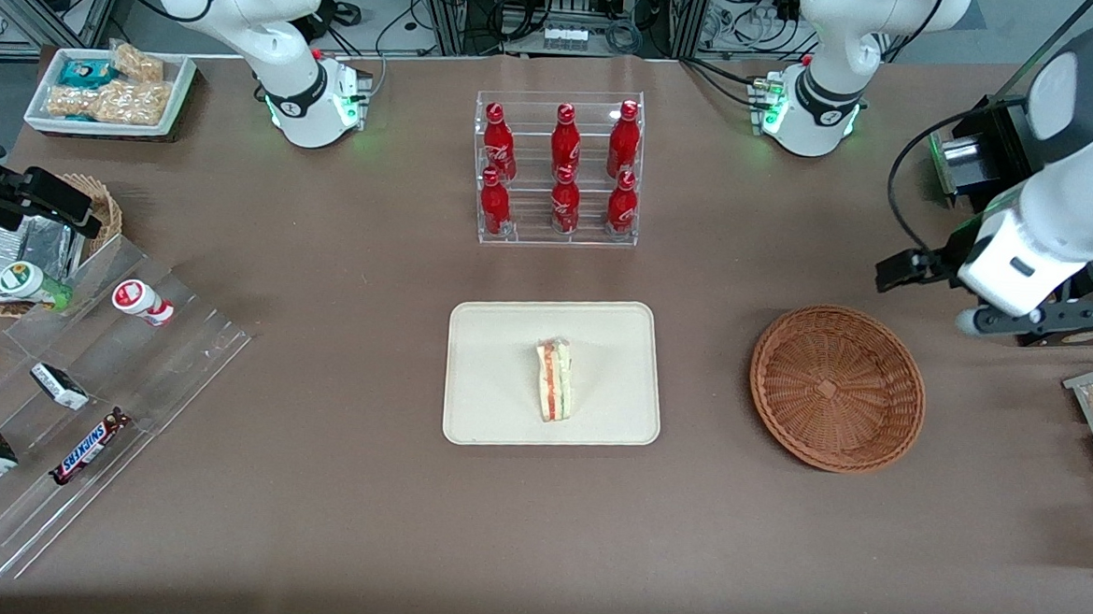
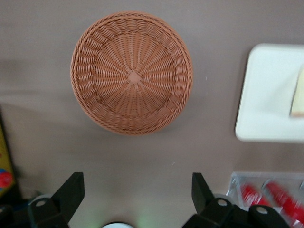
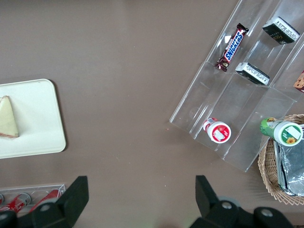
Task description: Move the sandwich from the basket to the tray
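Gripper (image 2: 135, 190) open above table | sandwich (image 1: 555, 379) on tray (image 1: 485, 407)

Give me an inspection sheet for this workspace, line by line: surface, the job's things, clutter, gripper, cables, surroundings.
Surface: brown table, flat, no spills seen.
Job's things: sandwich lies on the tray; basket has nothing in it, beside the tray toward the working arm's end.
Clutter: rack of red bottles farther from the front camera than the tray; clear stepped shelf with snack bars and small cups toward the parked arm's end; white snack tray and small pale basket there too.
Gripper: gripper open, holding nothing, raised above the table beside the basket.
Cables: black cable on the working arm.
Surroundings: metal frames and wiring at the table's edge.
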### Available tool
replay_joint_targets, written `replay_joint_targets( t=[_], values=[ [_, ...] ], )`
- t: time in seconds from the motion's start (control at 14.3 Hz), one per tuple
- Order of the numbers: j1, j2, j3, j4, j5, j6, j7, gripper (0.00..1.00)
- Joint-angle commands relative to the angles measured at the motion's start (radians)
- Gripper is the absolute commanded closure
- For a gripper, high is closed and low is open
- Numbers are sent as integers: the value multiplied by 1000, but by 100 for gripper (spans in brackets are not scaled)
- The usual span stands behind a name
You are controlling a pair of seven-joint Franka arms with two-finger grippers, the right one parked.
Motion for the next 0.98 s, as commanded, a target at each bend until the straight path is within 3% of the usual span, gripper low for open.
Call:
replay_joint_targets(
  t=[0.0, 0.14, 0.28, 0.42, 0.56, 0.91],
  values=[
    [47, -6, -9, 79, 37, -64, 251, 0],
    [52, 0, -11, 106, 76, -54, 355, 0],
    [53, 14, -12, 136, 68, -47, 356, 0],
    [55, 6, -20, 134, 64, -78, 318, 0],
    [47, 7, -19, 134, -13, -145, 218, 0],
    [43, 10, -22, 153, -9, -158, 215, 0]
  ],
)
